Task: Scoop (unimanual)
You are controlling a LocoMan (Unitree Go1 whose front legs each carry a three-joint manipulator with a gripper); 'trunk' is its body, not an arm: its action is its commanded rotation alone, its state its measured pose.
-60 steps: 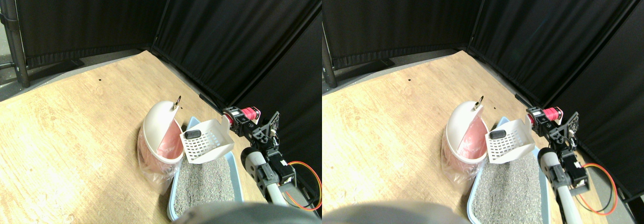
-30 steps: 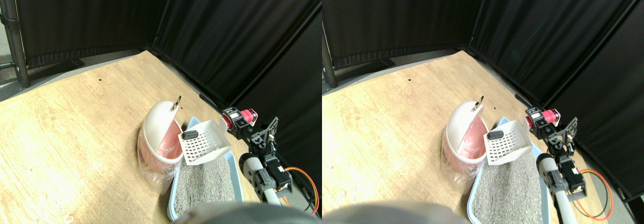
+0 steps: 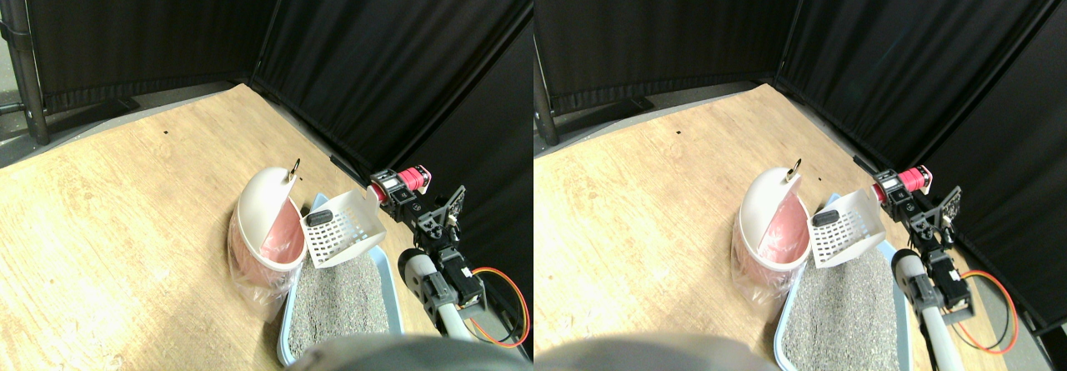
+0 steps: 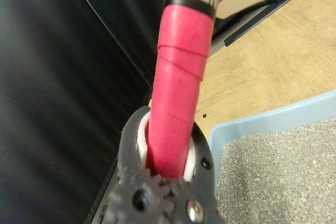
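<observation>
nearest, a blue litter tray (image 3: 386, 281) full of grey litter (image 3: 338, 304), low in the stereo pair view. beside the tray's right edge, the right gripper (image 4: 168, 153) with jaws closed around a pink wrapped handle (image 4: 181, 82), pressed in on both sides. just above the tray's far end, a white slotted scoop (image 3: 343, 231) raised and tipped toward a pink-lined bin (image 3: 267, 221) standing at the tray's far left corner. on the scoop's upper edge nearest the bin, a small dark lump (image 3: 318, 218). likely risks: lump dropping short, between tray and bin, if tipped before clearing the rim; bin nudged over by the scoop's edge; handle twisting in the grip under the tilt.
</observation>
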